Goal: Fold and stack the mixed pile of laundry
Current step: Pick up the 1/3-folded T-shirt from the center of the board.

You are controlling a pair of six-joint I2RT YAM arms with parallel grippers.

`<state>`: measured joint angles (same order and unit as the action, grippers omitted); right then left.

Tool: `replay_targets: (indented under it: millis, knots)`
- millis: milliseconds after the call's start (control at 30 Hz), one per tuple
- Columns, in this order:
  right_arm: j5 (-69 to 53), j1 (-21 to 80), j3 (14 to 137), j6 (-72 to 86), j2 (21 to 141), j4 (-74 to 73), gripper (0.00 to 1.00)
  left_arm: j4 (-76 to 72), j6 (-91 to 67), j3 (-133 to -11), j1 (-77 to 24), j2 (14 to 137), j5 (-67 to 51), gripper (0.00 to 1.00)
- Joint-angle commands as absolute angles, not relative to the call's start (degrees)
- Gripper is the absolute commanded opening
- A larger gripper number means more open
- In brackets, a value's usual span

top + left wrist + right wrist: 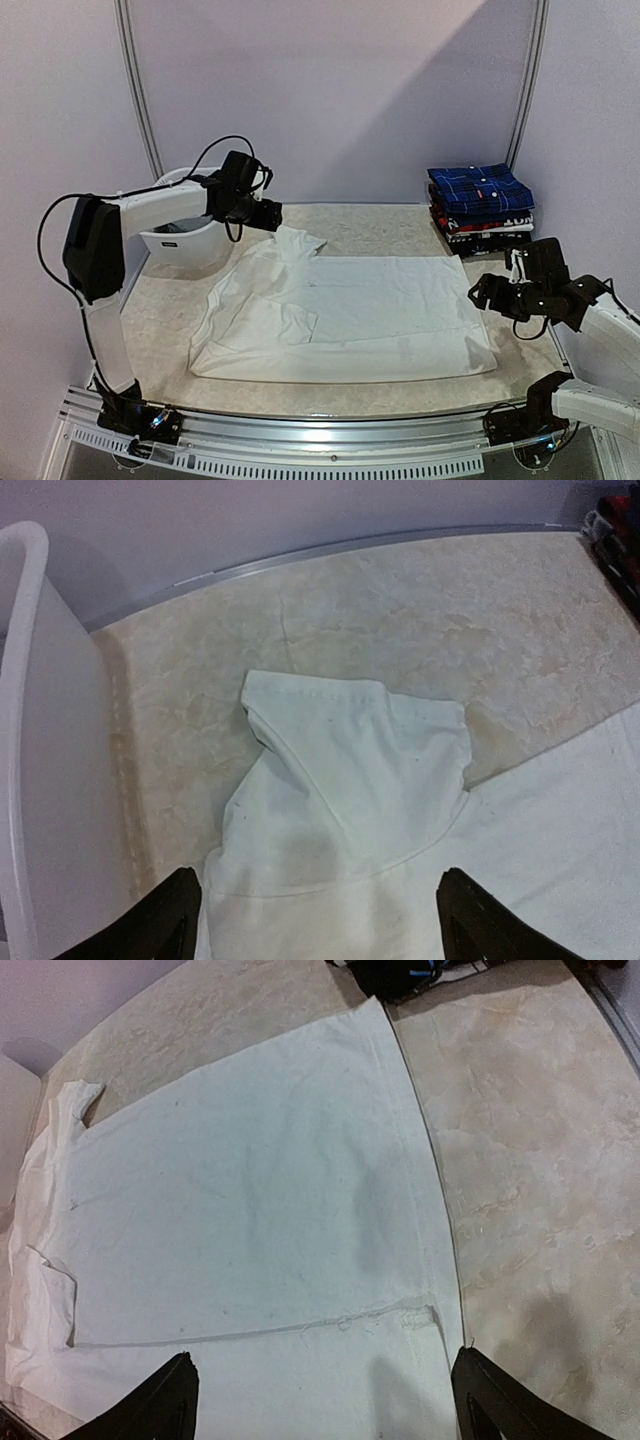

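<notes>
Top external view: a white shirt (350,310) lies spread flat on the marbled surface (380,222) at centre frame. The left hand (278,215), fingers apart, hovers over its sleeve (298,240) at upper left. The right hand (478,292), fingers apart, hovers at the shirt's right edge. A stack of folded garments (482,215), blue plaid on top, stands at upper right.

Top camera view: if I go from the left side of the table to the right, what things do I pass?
White plastic basket → white shirt spread flat → stack of folded clothes with a blue plaid shirt on top.
</notes>
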<state>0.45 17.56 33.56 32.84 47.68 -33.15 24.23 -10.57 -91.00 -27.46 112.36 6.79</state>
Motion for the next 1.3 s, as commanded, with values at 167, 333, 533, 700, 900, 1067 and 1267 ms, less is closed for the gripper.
replay_targets:
  millis: [167, 333, 533, 700, 900, 1067, 1267]
  knots:
    - [5.49, 17.50, 37.88, 29.36, 47.39, -32.20, 0.89, 34.05, -8.64, -109.28, -22.75, 126.28, 4.85, 0.74]
    - [6.88, 17.49, 37.94, 29.43, 48.43, -31.39, 0.90, 39.22, -7.14, -119.83, -22.30, 135.28, 2.94, 0.69]
    - [7.47, 17.52, 37.56, 29.50, 48.19, -30.92, 0.90, 41.57, -7.43, -127.71, -21.66, 143.28, 2.53, 0.66]
    - [7.69, 17.49, 36.88, 29.84, 47.65, -30.76, 0.90, 42.21, -8.62, -133.30, -20.22, 148.01, -1.44, 0.67]
    - [7.20, 17.48, 36.40, 30.05, 48.19, -29.18, 0.90, 44.49, -9.41, -140.55, -19.14, 154.26, -4.90, 0.67]
    - [7.04, 17.50, 36.31, 30.37, 49.58, -28.44, 0.90, 44.27, -11.20, -142.69, -18.44, 156.79, -7.45, 0.60]
    - [6.74, 17.49, 36.27, 31.28, 50.39, -26.37, 0.90, 42.36, -12.87, -142.84, -18.37, 158.20, -11.34, 0.37]
